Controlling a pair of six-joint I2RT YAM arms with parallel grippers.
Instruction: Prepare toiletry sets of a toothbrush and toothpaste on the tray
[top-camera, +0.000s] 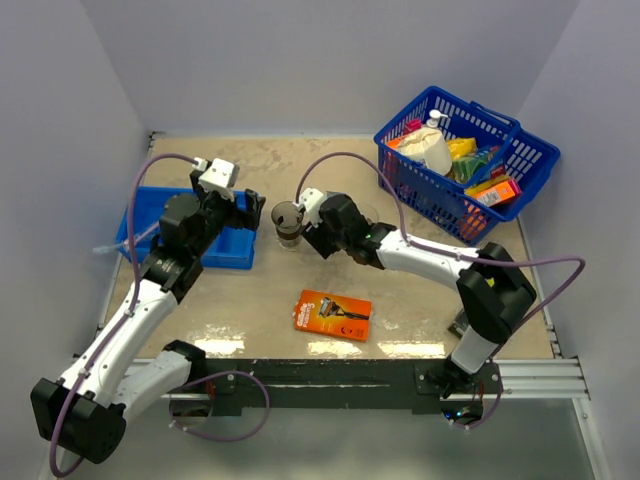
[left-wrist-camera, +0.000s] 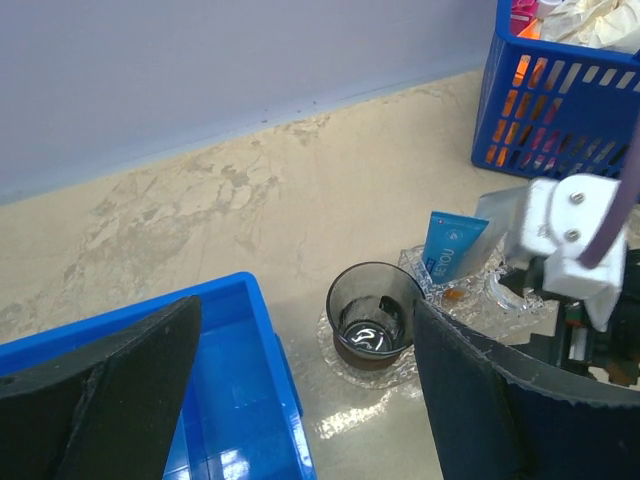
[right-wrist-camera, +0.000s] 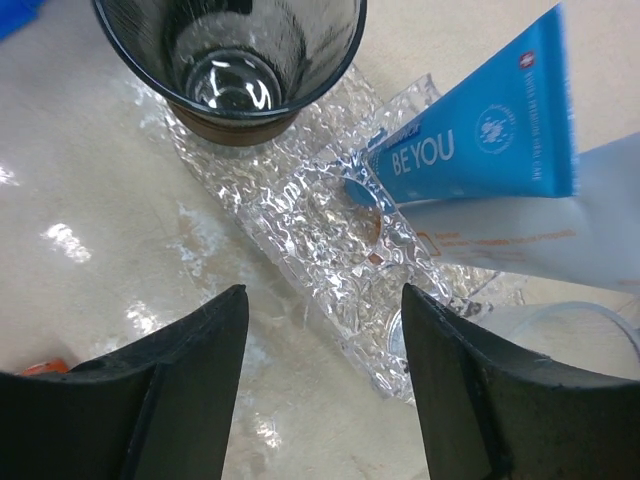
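Observation:
A blue and white toothpaste tube (right-wrist-camera: 480, 150) leans with its lower end on the clear textured tray (right-wrist-camera: 310, 220), free of any finger. At the tray's left end stands a brownish translucent cup (right-wrist-camera: 232, 60), empty. My right gripper (right-wrist-camera: 322, 300) hovers open just above the tray's near edge, with nothing between its fingers. My left gripper (left-wrist-camera: 308, 330) is wide open between the blue bin and the cup (left-wrist-camera: 373, 318), holding nothing. From that side the toothpaste (left-wrist-camera: 452, 247) stands tilted behind the cup. A wrapped toothbrush sticks out over the blue bin's left edge.
A blue compartment bin (top-camera: 190, 235) lies under the left arm. At the back right, a blue wire basket (top-camera: 465, 160) holds several packs. An orange razor pack (top-camera: 333, 313) lies near the front edge. A clear round rim (right-wrist-camera: 530, 340) sits at the tray's right end.

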